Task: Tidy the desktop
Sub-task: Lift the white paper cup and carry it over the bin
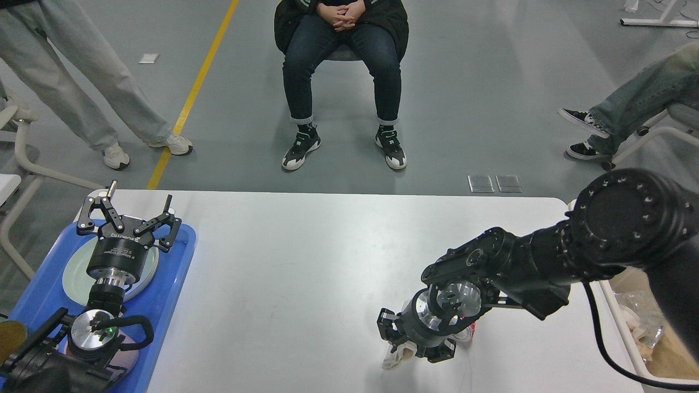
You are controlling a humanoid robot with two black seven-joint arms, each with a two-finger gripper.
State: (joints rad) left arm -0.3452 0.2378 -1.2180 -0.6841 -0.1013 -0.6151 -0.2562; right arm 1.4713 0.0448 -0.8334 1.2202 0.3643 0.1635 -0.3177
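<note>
The white desktop [306, 256] fills the middle of the head view. A crumpled white wrapper [394, 357] with something red beside it is near its front edge. My right gripper [412, 349] points down onto the wrapper, with its fingers on either side of it. From behind I cannot tell whether they have closed. My left gripper [134, 210] is open and empty, hovering over the blue tray [172, 273] at the left edge.
The blue tray holds a pale round plate [73, 278] under my left arm. A beige bin [628, 333] with wrappers inside stands off the table's right edge. People sit and stand beyond the far edge.
</note>
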